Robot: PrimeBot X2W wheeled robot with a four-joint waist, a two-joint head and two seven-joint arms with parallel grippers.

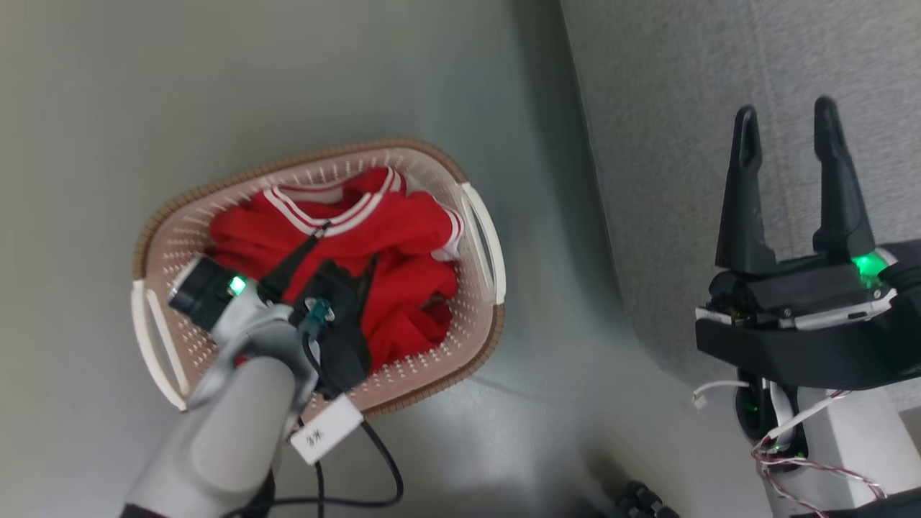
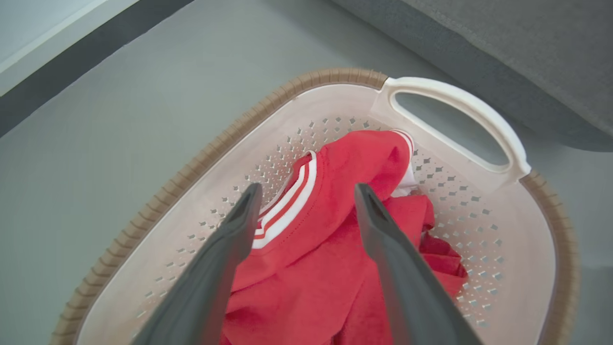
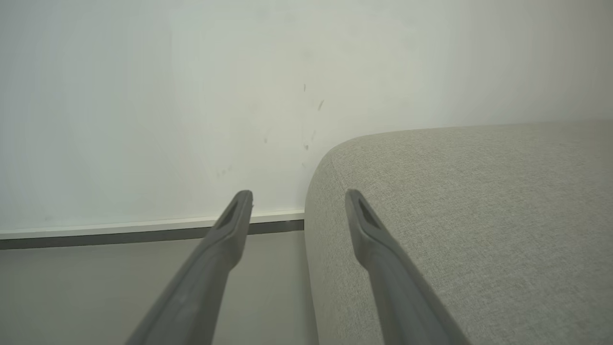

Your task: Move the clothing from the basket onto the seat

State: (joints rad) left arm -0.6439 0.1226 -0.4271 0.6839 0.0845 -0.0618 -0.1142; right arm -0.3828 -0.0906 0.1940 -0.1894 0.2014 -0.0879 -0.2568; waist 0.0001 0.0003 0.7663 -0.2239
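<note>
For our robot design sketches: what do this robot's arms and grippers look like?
The left gripper and right gripper each have two long dark grey fingers on black bases with green lights. Forearms are pale grey. The left carries a white label and black cable; the right, red-white wires.

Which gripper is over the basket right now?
The left gripper, open over the red clothing in the basket. The right gripper hangs open by the seat, holding nothing.

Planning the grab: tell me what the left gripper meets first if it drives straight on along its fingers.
The left gripper, jaws open, points down into the basket; it would most likely meet the red clothing first, near the striped collar. The gap to the cloth is unclear.
</note>
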